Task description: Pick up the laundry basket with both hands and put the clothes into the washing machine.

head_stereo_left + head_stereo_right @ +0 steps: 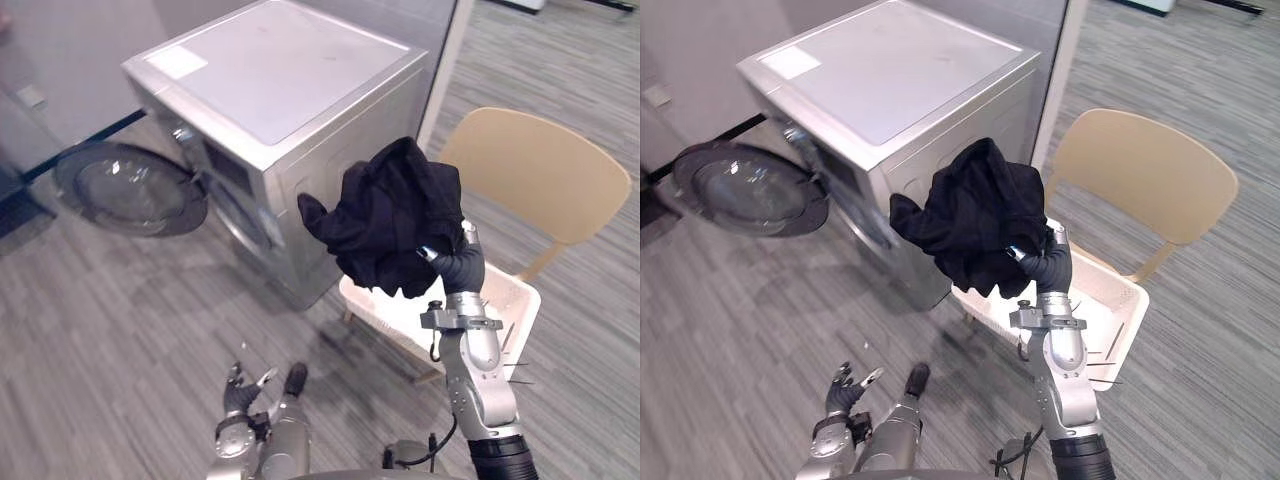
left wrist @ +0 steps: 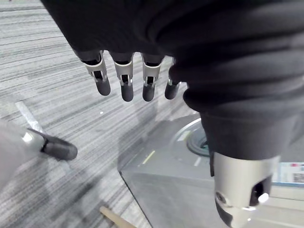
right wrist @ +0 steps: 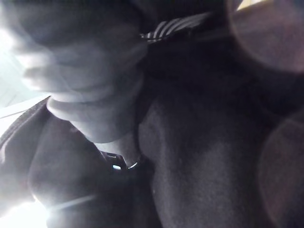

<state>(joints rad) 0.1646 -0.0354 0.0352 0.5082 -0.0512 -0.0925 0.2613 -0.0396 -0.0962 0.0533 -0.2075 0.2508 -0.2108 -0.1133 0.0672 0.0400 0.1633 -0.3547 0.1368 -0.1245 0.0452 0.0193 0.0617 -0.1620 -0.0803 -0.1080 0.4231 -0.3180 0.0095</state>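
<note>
My right hand [image 1: 456, 264] is raised in the middle of the scene with a black garment [image 1: 390, 215] bunched over and around it. The cloth hangs in a loose mass in front of the right side of the washing machine [image 1: 290, 80]. The hand is buried in the fabric, so I cannot tell whether it is closed on the cloth or merely carries it.

The white laundry basket [image 1: 512, 298] stands on the seat of a beige chair [image 1: 535, 170], just right of the machine and below the lifted garment, apart from both my hands.

The machine's round door [image 1: 130, 188] is swung open to the left, over the grey striped floor [image 1: 100, 330].

My left hand [image 1: 245, 400] hangs low at the near edge. Its fingers [image 2: 124, 83] are straight and slightly spread, and they hold nothing.
</note>
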